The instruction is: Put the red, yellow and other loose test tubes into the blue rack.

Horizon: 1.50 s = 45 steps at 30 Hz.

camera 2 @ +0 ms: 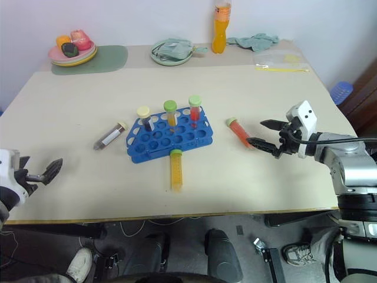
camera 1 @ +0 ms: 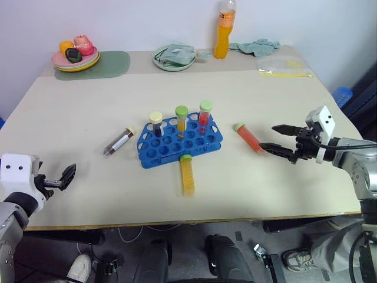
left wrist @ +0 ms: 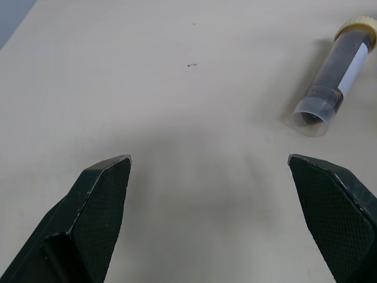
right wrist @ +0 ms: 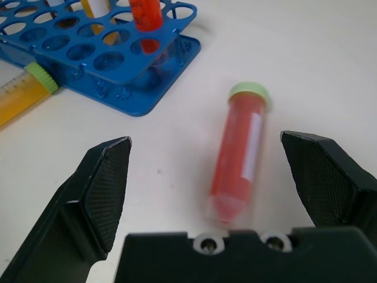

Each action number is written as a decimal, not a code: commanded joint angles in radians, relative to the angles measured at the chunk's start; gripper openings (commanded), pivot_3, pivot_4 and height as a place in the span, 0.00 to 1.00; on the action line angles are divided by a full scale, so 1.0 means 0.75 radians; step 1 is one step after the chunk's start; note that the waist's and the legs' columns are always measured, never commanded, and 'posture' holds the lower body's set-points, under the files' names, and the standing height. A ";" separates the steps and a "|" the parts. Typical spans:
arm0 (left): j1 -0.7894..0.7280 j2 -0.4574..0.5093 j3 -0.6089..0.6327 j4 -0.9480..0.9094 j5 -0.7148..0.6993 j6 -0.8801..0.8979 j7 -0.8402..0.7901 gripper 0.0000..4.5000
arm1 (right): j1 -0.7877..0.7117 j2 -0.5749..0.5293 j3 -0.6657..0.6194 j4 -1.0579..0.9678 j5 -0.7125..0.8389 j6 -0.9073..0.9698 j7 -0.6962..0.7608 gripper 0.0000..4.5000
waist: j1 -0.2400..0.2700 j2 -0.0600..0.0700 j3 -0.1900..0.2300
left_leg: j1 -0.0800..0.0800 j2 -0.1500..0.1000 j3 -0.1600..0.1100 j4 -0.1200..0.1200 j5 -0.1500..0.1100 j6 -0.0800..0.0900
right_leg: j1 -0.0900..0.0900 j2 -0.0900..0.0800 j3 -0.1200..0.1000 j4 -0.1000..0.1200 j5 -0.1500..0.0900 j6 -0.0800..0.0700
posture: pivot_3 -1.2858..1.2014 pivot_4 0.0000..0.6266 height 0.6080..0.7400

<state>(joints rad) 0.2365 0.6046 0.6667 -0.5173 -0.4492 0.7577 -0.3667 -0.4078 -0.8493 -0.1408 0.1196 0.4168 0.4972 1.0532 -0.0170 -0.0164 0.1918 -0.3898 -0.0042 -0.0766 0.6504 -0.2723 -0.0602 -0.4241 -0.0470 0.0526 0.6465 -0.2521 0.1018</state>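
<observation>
Left gripper hangs at the near left edge of the table, fingers spread wide and grasping nothing. Ahead of it, well apart, a dark tube with a pale yellow cap lies loose on its side on the table, left of the blue rack.

The rack sits at the table's centre. Three tubes stand upright in its far row: a dark one with a pale yellow cap, a yellow one with a green cap and a red one with a green cap.

A yellow tube with a green cap lies flat just in front of the rack, its cap touching the rack's near edge.

To the right of the rack a red tube with a green cap lies loose on the table, cap end pointing away. Right gripper hovers at its near end, fingers released and spread to either side of the tube, gripping nothing.
</observation>
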 commanded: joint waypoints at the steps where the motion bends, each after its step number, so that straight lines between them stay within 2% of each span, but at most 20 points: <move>1: 0.004 0.016 0.054 -0.040 -0.004 -0.007 0.003 0.98 | -0.012 0.001 -0.014 -0.043 0.012 0.002 -0.001 1.00 | 0.000 0.000 0.000 | 0.000 0.000 0.000 0.000 0.000 0.000 | 0.000 0.000 0.000 0.000 0.000 0.000 | 0.52 0.24 1.00; 13: -0.038 0.000 -0.003 -0.067 -0.026 -0.028 -0.004 0.98 | -0.084 0.037 0.026 -0.017 -0.076 0.013 -0.125 1.00 | 0.001 0.000 0.000 | 0.000 0.000 0.000 0.000 0.000 0.000 | 0.000 0.000 0.000 0.000 0.000 0.000 | 0.52 0.24 1.00; 18: -0.125 -0.039 -0.186 -0.092 -0.058 -0.074 -0.053 0.98 | -0.123 0.001 0.015 -0.085 -0.081 0.123 -0.176 1.00 | 0.004 0.000 0.000 | 0.000 0.000 0.000 0.001 0.000 0.000 | 0.000 0.000 0.000 0.000 0.000 0.000 | 0.52 0.24 1.00; 21: -0.174 -0.016 -0.309 -0.096 -0.064 -0.103 -0.135 0.98 | -0.176 -0.044 0.044 -0.097 -0.129 0.171 -0.201 1.00 | 0.003 0.000 0.000 | 0.000 0.000 0.000 0.001 0.000 0.000 | 0.000 0.000 0.000 0.001 0.000 0.000 | 0.52 0.24 1.00; 26: -0.243 0.003 -0.511 -0.082 -0.048 -0.173 -0.247 0.98 | -0.430 -0.074 0.211 0.008 -0.199 0.480 -0.226 1.00 | -0.009 0.001 0.000 | 0.001 0.000 0.001 0.001 0.000 0.000 | 0.000 0.000 0.000 0.001 0.000 -0.001 | 0.52 0.24 1.00; 29: -0.260 -0.004 -0.634 -0.120 -0.059 -0.197 -0.307 0.98 | -0.667 -0.010 0.388 0.158 -0.250 0.699 -0.204 1.00 | -0.016 0.001 0.000 | 0.001 0.001 0.001 0.000 0.000 0.000 | 0.000 0.001 0.000 0.001 0.000 -0.001 | 0.52 0.24 1.00; 31: -0.265 -0.014 -0.690 -0.130 -0.052 -0.213 -0.321 0.98 | -0.757 0.016 0.505 0.213 -0.292 0.755 -0.166 1.00 | -0.019 0.001 0.000 | 0.000 0.000 0.001 0.000 0.000 0.000 | -0.001 0.000 0.000 0.001 0.000 -0.001 | 0.52 0.24 1.00; 34: -0.275 -0.058 -0.794 -0.133 -0.015 -0.245 -0.302 0.98 | -0.962 0.157 0.690 0.521 -0.433 0.806 -0.206 1.00 | -0.028 0.001 0.000 | 0.000 0.000 0.001 0.000 0.000 0.000 | -0.001 0.000 0.000 0.001 0.000 -0.001 | 0.52 0.24 1.00; 39: -0.228 -0.105 -0.855 -0.154 0.022 -0.274 -0.265 0.98 | -1.155 0.294 0.784 0.884 -0.531 0.761 -0.168 1.00 | -0.026 0.002 0.001 | -0.003 -0.001 0.000 0.000 0.000 0.000 | -0.004 -0.001 0.000 0.001 0.000 -0.001 | 0.52 0.24 1.00; 45: -0.167 -0.143 -0.891 -0.203 0.041 -0.292 -0.224 0.98 | -1.252 0.411 0.824 1.161 -0.645 0.652 -0.146 1.00 | -0.036 0.002 0.001 | -0.002 -0.001 0.000 -0.001 0.000 0.000 | -0.004 -0.001 0.000 0.001 0.000 -0.001 | 0.52 0.24 1.00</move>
<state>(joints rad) 0.1091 0.5006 0.0030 -0.6221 -0.4226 0.5600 -0.5432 -1.3095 -0.5473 0.4759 0.9638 -0.0409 1.0115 0.9403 -0.0441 -0.0151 0.1923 -0.3915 -0.0046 -0.0765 0.6499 -0.2722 -0.0601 -0.4272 -0.0473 0.0528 0.6475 -0.2518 0.1011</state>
